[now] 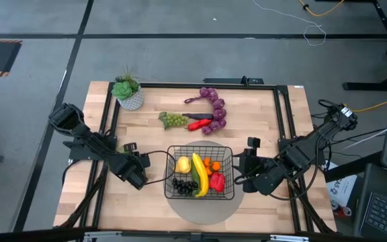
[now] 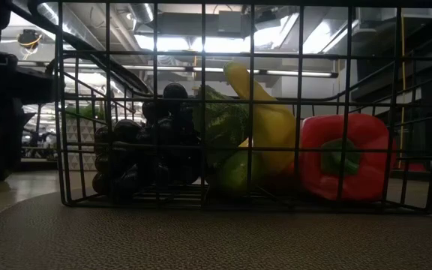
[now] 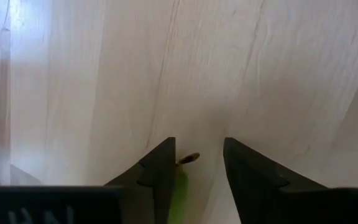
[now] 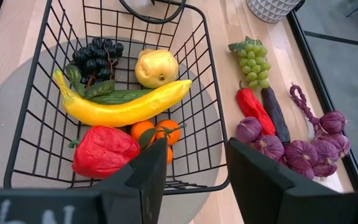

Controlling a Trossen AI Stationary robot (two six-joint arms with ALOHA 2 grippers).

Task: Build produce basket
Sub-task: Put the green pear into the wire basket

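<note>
**A:** Black wire basket [image 1: 199, 153] sits on a round grey mat [image 1: 200, 208] at the near-centre of the wooden table [image 1: 153, 128]. Contents?

**B:** Yellow banana [image 4: 126, 106] lies diagonally across the middle. Dark grapes [image 4: 96, 55] and a yellow-green pear [image 4: 156, 67] are on one side of it, a red pepper [image 4: 104, 151] and orange pieces [image 4: 156, 132] on the other. A green cucumber [image 4: 120, 95] is tucked against the banana. Low view agrees: grapes, green pieces, banana and pepper all behind the mesh.

**A:** Anything outside?

**B:** Yes. Green grapes [image 1: 173, 119], a thin red pepper [image 1: 199, 125], a dark long piece [image 4: 275, 114] beside it, and a string of purple bulbs [image 1: 215, 109] curving round them, all on the table behind the basket. White pot with a succulent [image 1: 127, 91] stands at the far left corner, well apart.

**A:** Left gripper?

**B:** Left gripper [image 1: 138, 176] is low, just beside the basket's left wall. Wrist view shows its fingers [image 3: 160, 171] apart over bare wood. There's a green sliver with a brownish tip between them; can't tell what it is, or whether it's gripped.

**A:** Right?

**B:** Right gripper [image 1: 247, 180] is just beside the basket's right wall. Fingers [image 4: 146, 180] are spread, nothing between them, looking across the basket's near rim.
</note>
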